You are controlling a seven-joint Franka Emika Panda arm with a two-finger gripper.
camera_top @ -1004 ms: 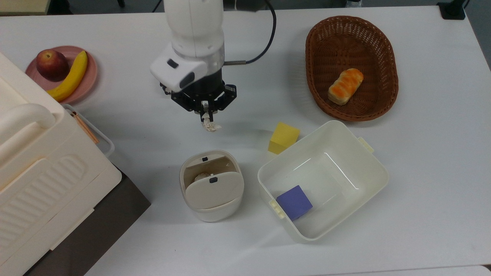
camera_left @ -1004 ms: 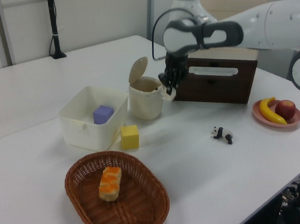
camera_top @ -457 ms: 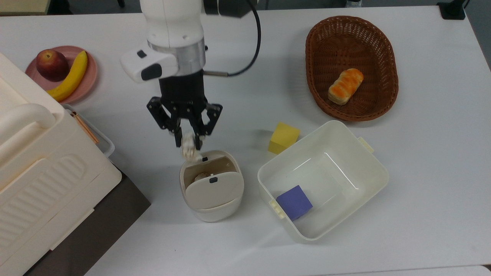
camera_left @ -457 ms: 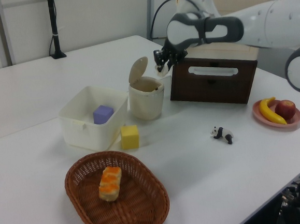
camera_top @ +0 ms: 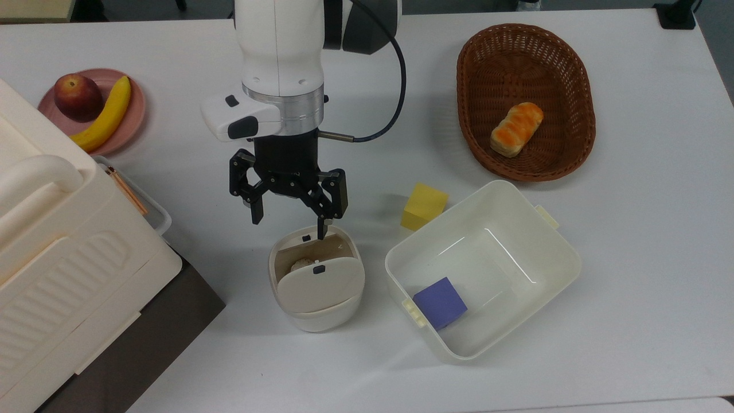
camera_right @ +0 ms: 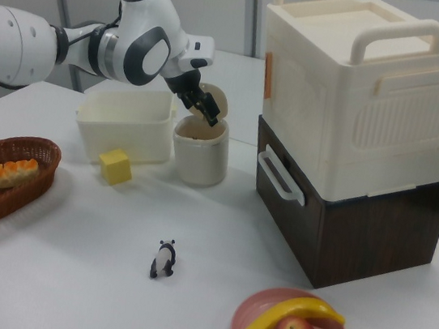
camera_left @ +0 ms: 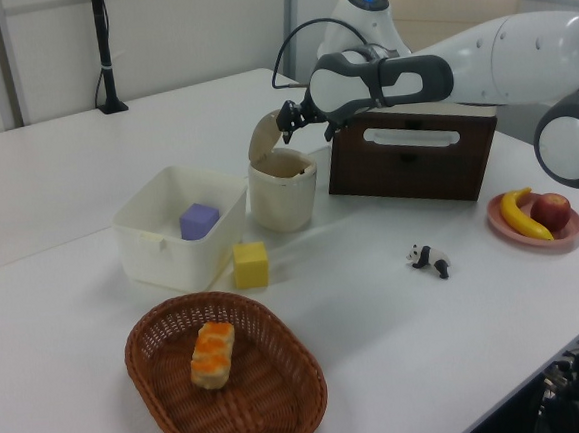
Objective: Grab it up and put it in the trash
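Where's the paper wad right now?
In the top view, the paper wad lies inside the trash bin, visible in the opening under the tilted flap, just below the open gripper and to the top view's left of the white tub.

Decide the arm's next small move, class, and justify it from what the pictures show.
Probably lift straight up and away. The gripper hangs open above the trash, nothing between its fingers, and a pale paper wad lies inside under the raised flap, so the drop looks done.

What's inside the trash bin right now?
In the top view, a pale crumpled wad lies inside the trash bin, visible through the gap behind the flap lid. The lid covers the rest of the interior. The open fingers above it hold nothing.
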